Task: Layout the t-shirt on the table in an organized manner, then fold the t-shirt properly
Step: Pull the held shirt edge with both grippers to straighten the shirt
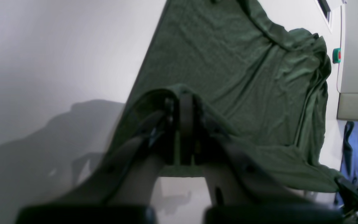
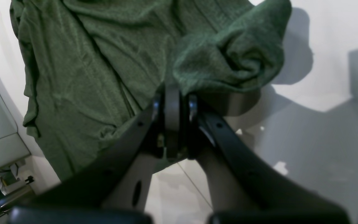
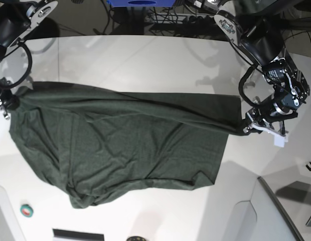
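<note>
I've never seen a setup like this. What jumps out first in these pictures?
A big dark green t-shirt sprawls across the white table, stretched taut along its far edge and sagging in wrinkles toward the near side. Each end of that edge is pinched by a black gripper: the left gripper at the base view's right, the right gripper at its left.

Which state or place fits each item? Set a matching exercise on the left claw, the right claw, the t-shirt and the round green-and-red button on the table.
Column 1:
1. left claw
2. right claw
3. t-shirt
4. green-and-red button

Column 2:
A. stretched between two grips, its lower part wrinkled
B. lies on the table below the shirt's corner in the base view
C. shut on cloth at the base view's right
D. shut on cloth at the base view's left

Pairs: 1-C, 2-D, 3-A, 4-B
</note>
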You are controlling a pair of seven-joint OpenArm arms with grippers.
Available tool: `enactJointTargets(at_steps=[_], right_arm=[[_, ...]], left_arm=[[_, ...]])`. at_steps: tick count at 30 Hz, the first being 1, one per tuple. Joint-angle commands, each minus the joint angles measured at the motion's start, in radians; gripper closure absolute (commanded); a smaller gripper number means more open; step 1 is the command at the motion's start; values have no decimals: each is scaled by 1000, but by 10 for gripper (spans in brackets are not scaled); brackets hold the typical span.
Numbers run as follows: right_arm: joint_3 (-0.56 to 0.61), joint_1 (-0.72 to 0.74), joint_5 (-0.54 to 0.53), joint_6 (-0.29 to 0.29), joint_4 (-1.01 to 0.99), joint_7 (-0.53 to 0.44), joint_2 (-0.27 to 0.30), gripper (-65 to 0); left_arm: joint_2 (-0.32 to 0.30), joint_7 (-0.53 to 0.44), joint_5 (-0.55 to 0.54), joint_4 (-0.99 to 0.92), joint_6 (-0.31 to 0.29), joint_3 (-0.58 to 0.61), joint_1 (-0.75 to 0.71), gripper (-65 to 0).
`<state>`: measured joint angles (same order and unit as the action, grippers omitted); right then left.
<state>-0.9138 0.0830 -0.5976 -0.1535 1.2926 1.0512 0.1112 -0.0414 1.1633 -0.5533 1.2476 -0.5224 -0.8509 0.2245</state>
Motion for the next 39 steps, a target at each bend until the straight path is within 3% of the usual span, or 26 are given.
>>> enactJointTargets(at_steps=[1,3,6,10,15,18,22,26,34,39], right_arm=[[2,13,-15,1,14,-9,14,-6],[2,13,-15,1,14,-7,14,-6],[2,11,-17,1,14,-5,12,-6],[2,7,-18,-1,14,-2,15,-6],[2,7,-20,-1,14,-2,14,-6],[2,7,-22,-1,14,-1,14,-6],[2,7,-22,-1,14,-1,14,-6],[2,7,-22,-1,14,-1,14,-6],[2,7,-22,-1,14,-1,14,-6],[-3,7,-22,-1,14,-1,14,-6]], left_arm=[[-2,-13,-21,-7,0,26,22,0],[-2,-61,-21,-39,0,55,20,0],[1,-145,-23,-84,23,84,9,-171],[4,-181,-55,-102,40,81,-3,-278],[-2,-181,-218,-10,44,88,-66,-484],[-2,-184,-245,62,46,83,-150,-574],[-4,-205,-242,65,41,83,-253,-571],[-10,-322,-242,47,40,92,-319,-571],[-18,-391,-241,-200,40,101,-251,-571],[-25,-398,-241,-246,40,210,-233,-569]])
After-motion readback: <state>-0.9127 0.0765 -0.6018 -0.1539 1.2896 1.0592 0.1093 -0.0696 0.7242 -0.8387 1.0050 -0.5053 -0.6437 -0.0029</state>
